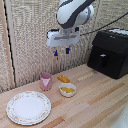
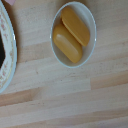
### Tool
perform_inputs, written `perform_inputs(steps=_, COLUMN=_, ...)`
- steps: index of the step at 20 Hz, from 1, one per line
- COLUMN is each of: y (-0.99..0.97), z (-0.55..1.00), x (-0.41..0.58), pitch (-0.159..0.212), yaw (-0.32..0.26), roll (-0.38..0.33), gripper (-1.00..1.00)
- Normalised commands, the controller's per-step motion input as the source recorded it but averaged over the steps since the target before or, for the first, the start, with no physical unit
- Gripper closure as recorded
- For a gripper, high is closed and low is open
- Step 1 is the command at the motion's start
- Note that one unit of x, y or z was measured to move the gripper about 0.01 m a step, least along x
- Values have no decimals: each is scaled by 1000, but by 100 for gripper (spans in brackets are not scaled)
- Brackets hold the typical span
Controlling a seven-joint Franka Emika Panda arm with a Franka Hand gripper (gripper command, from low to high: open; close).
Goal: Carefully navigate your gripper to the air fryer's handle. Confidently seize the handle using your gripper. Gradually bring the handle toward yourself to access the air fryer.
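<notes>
The gripper point(image 1: 62, 51) hangs in the air with its two blue-tipped fingers point(image 1: 67, 50) spread apart and nothing between them; the jaws stand open and empty. It points straight down from a white block at the end of the bulky white and grey arm point(image 1: 74, 13), high above the wooden table point(image 1: 95, 102).

Below the gripper, a little nearer, sits a small white bowl point(image 1: 68, 90) with orange-yellow pieces in it. The wrist view looks down on that bowl point(image 2: 74, 34) and shows two oblong orange pieces point(image 2: 71, 34) lying side by side inside it, touching each other. Another orange piece point(image 1: 63, 78) lies on the table just beyond the bowl. A pink cup point(image 1: 46, 80) stands upright just left of that piece. A large white plate point(image 1: 28, 107) with a patterned rim lies near the front at the exterior view's left; its edge point(image 2: 6, 52) shows in the wrist view too.

The air fryer point(image 1: 109, 53) stands on the far right of the table, well apart from the gripper. Its handle point(image 1: 102, 61) juts from the middle of the front drawer panel, untouched, and the drawer looks shut.
</notes>
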Motion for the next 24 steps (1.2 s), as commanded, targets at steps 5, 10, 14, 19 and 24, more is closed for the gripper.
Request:
perform_inputs(steps=5, y=4, z=-11, x=105, pitch=-28, yaw=-270, roll=-232, gripper=-100)
perform_inputs(steps=10, y=-93, z=-30, x=86, pitch=10, yaw=-276, roll=-192, gripper=-100)
perform_inputs(steps=14, y=-155, z=-74, x=215, pitch=0, yaw=-191, roll=-375, gripper=-100)
perform_inputs(steps=19, y=-121, z=-80, x=122, pitch=-12, yaw=-161, roll=-375, gripper=-100)
perform_inputs(steps=24, y=-95, z=-50, x=63, pitch=-49, yaw=-134, roll=-375, gripper=-100)
